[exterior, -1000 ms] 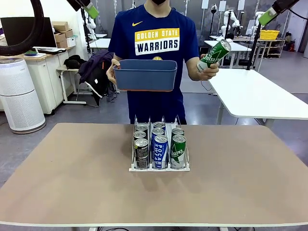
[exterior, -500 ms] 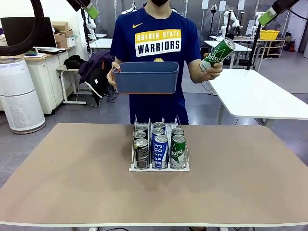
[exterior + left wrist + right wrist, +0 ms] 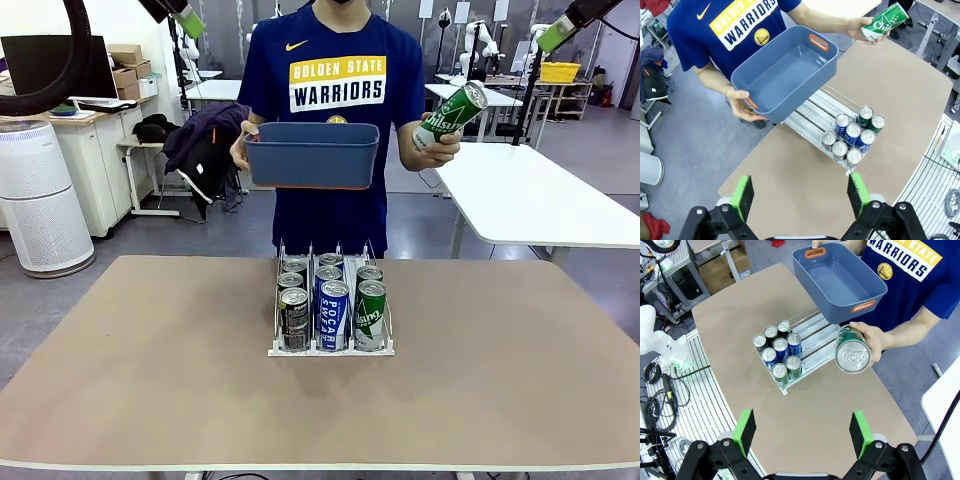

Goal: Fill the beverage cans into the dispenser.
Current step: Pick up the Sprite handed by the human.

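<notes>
The dispenser [image 3: 330, 349] stands mid-table, its three lanes holding several beverage cans [image 3: 333, 312]: black-and-green on the left, blue-and-white in the middle, green on the right. A person across the table holds one more green can [image 3: 450, 113] tilted in one hand. Both arms are raised high above the table. My left gripper [image 3: 801, 195] is open and looks down on the dispenser [image 3: 812, 116] and its cans [image 3: 854, 136]. My right gripper [image 3: 802, 431] is open too, above the cans [image 3: 777, 351] and the held can [image 3: 852, 351]. Nothing sits between either pair of fingers.
The person's other hand holds an empty dark blue bin [image 3: 312, 154] above the table's far edge; it is also seen from above [image 3: 785, 75] [image 3: 837, 282]. A white table [image 3: 540, 195] stands at the back right, an air purifier [image 3: 38, 200] at the left.
The person has shifted slightly to the right with the blue bin. Both grippers have stayed still and open.
</notes>
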{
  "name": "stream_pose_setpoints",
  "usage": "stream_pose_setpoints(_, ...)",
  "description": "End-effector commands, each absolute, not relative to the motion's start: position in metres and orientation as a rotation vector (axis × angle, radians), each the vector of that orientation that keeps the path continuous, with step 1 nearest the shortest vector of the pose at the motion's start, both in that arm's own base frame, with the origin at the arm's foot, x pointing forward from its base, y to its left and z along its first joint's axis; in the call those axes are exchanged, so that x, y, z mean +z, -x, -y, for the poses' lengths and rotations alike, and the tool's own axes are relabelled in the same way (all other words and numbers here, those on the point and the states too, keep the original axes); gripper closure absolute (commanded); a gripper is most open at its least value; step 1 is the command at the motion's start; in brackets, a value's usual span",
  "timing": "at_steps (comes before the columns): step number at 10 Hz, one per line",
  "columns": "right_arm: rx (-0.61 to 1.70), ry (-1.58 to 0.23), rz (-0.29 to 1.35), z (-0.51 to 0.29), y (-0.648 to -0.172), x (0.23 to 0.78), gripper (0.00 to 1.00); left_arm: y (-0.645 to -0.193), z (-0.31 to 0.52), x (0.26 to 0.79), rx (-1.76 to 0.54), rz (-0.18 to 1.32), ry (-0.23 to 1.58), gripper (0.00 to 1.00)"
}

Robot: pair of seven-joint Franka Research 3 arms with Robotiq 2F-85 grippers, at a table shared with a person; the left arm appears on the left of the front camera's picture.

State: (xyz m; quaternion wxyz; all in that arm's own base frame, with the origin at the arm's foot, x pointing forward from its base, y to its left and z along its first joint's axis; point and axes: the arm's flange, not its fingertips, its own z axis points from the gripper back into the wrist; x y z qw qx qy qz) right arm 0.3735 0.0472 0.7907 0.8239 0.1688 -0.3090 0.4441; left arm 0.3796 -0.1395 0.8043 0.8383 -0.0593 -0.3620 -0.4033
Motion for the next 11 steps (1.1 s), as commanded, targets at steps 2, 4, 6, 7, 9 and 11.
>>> stream_pose_setpoints(2,0.945,-0.36,0.656,-0.0477,-0.3732,0.79,0.0,-0.3796,0.1382,0.8045,-0.85,0.773,0.125,0.0)
stream_pose_setpoints(4,0.945,-0.36,0.656,-0.0477,-0.3732,0.79,0.0,-0.3796,0.1382,0.8045,-0.85,0.773,0.125,0.0)
stream_pose_setpoints(6,0.945,-0.36,0.656,-0.0477,-0.3732,0.79,0.0,-0.3796,0.1382,0.8045,-0.85,0.773,0.125,0.0)
stream_pose_setpoints(7,0.945,-0.36,0.656,-0.0477,-0.3732,0.79,0.0,-0.3796,0.1382,0.8045,-0.85,0.773,0.125,0.0)
stream_pose_setpoints(9,0.945,-0.36,0.656,-0.0477,-0.3732,0.79,0.0,-0.3796,0.1382,0.8045,-0.85,0.773,0.125,0.0)
stream_pose_setpoints(11,0.945,-0.36,0.656,-0.0477,-0.3732,0.79,0.0,-0.3796,0.1382,0.8045,-0.85,0.773,0.125,0.0)
